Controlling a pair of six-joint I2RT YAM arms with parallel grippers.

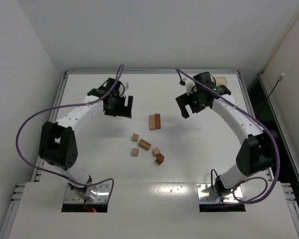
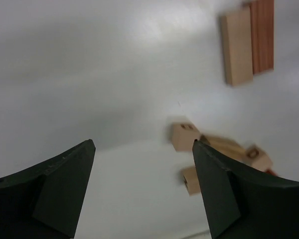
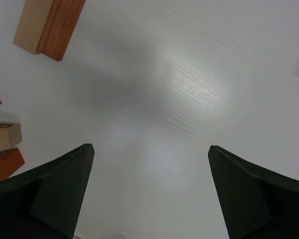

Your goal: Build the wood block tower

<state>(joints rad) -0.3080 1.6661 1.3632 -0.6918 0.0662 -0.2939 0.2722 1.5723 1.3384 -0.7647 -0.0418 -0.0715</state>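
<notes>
Left gripper (image 1: pixel 118 107) and right gripper (image 1: pixel 189 105) both hang over the far half of the table (image 1: pixel 199 159), jaws spread wide, nothing between them. Blocks (image 1: pixel 144 144) lie loose at mid-table between the two arms, none stacked. A tan bar (image 1: pixel 152 122) and a red-brown bar (image 1: pixel 158 120) lie flat, touching side by side; nearer the bases, five small pieces are scattered close together, one red-brown against a tan cube.
</notes>
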